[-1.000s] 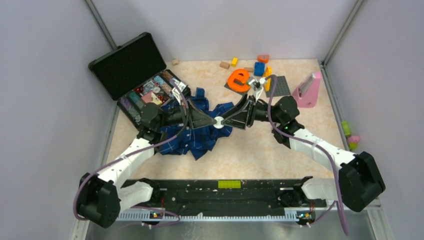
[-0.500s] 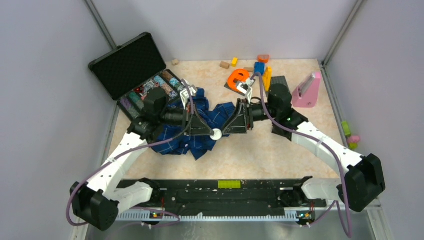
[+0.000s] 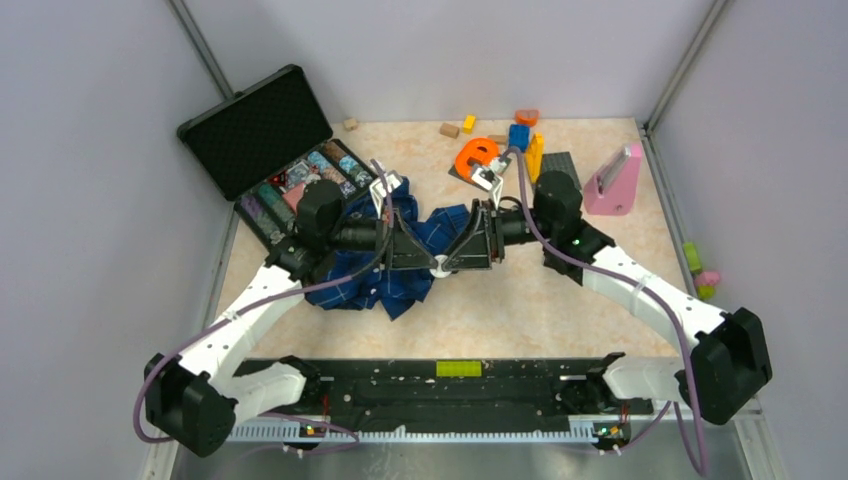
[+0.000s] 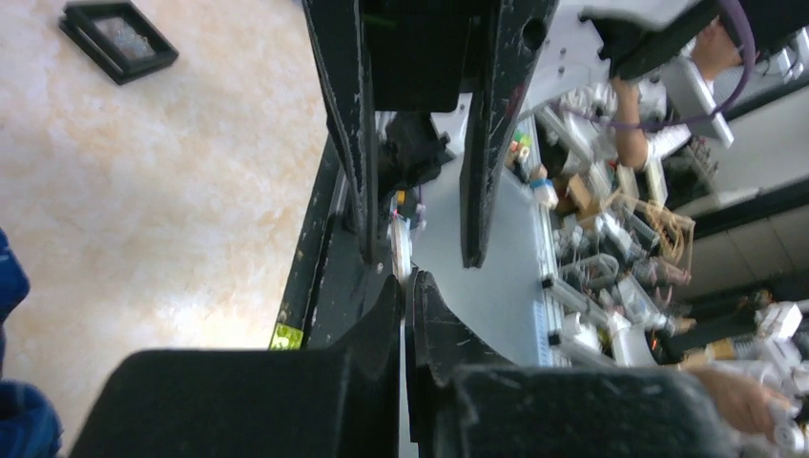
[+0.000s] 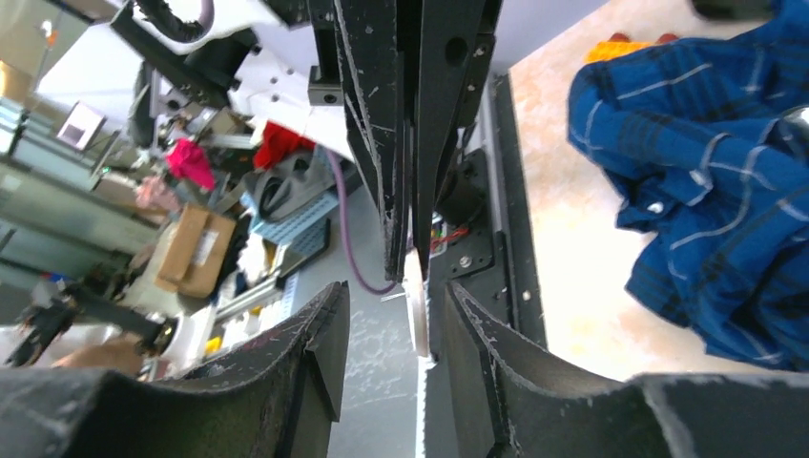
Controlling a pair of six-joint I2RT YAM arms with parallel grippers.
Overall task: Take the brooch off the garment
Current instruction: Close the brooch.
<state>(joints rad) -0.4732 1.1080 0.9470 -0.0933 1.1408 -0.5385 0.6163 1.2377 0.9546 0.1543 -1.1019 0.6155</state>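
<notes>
The brooch point(image 3: 438, 267), a small pale round disc, hangs above the table between my two grippers, just right of the garment point(image 3: 385, 285). The garment is a crumpled dark blue plaid shirt point(image 5: 706, 200) lying on the table. My left gripper point(image 3: 431, 264) is shut on the brooch. In the left wrist view the left gripper point(image 4: 407, 283) pinches it edge-on, and only a thin pale sliver of the brooch point(image 4: 400, 250) shows. My right gripper point(image 5: 395, 303) stands open around the brooch point(image 5: 414, 315), one finger on each side, neither pressing it. From the top view the right gripper point(image 3: 446, 264) meets the left tip to tip.
An open black case point(image 3: 290, 170) of small trinkets stands at the back left. Toy blocks point(image 3: 520, 135), an orange letter point(image 3: 476, 156), a grey plate point(image 3: 562, 172) and a pink wedge point(image 3: 614, 180) lie at the back right. A black rail point(image 3: 450, 385) runs along the near edge.
Both grippers have come slightly toward the near side together, keeping the disc near the shirt's right edge. The left arm's elbow has risen.
</notes>
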